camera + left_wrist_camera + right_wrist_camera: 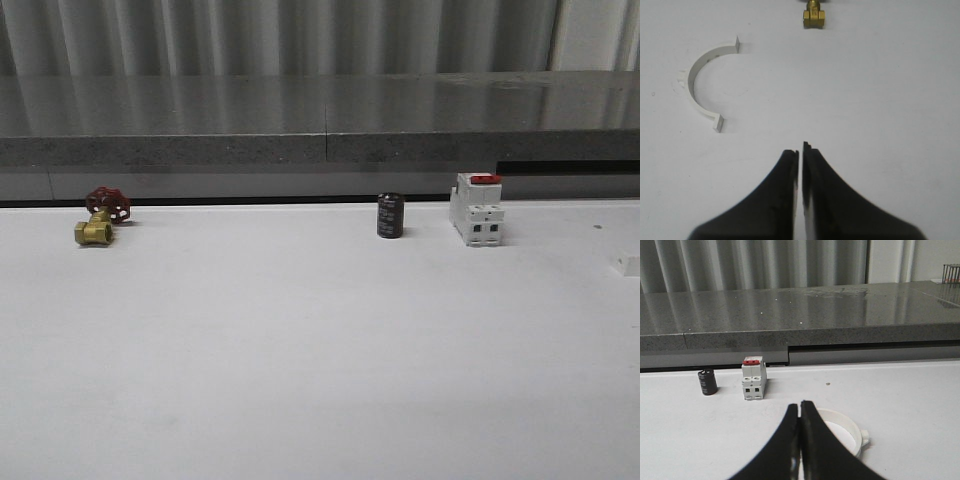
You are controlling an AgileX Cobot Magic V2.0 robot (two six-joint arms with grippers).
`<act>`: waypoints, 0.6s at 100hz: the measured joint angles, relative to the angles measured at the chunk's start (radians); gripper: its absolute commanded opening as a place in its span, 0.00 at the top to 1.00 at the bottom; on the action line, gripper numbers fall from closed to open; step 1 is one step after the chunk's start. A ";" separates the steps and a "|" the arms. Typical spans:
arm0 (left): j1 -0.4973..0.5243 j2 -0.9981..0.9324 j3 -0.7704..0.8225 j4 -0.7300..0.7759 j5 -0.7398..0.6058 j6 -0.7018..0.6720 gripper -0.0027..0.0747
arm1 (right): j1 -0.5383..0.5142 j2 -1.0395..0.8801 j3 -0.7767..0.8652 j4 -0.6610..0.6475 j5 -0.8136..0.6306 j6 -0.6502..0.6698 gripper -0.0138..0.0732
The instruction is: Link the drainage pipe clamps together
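In the front view you look across a plain white table (300, 350) to a grey speckled ledge (320, 120) running along its far edge, with pale corrugated panelling (300, 30) behind it. Three small items sit in a row near that far edge: a brass valve (100, 220) with a dark red handwheel at far left, a black cylindrical capacitor (390, 216) right of centre, and a white switch (476, 209) with a red top just right of the capacitor. A small white piece (628, 264) pokes in at the right edge; you cannot tell what it is.

In the left wrist view you see what the front view does not give you: one clamp half (707, 84), a white semicircular piece with square end tabs, lying flat on the white table and well apart from the brass valve. The left gripper (801, 150) hangs above bare table near this half, its black fingers pressed almost together with a hairline gap, holding nothing.

In the right wrist view the other clamp half (847, 432) lies on the table directly behind the right gripper (800, 407), partly hidden by it, with a tab showing on its right side. That gripper's fingers are closed on each other, empty. Beyond it stand the switch and capacitor, then the ledge and panelling.
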 measured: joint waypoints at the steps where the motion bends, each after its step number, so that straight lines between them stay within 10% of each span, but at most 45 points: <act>1: 0.000 0.002 0.000 0.000 0.000 0.000 0.71 | 0.000 0.000 0.000 0.000 0.000 0.000 0.92; 23: 0.000 0.035 0.000 0.000 0.017 0.000 0.27 | 0.000 0.000 0.000 0.000 0.000 0.000 0.92; 60: 0.037 0.196 -0.116 0.000 0.029 0.000 0.25 | 0.000 0.000 0.000 0.000 0.000 0.000 0.92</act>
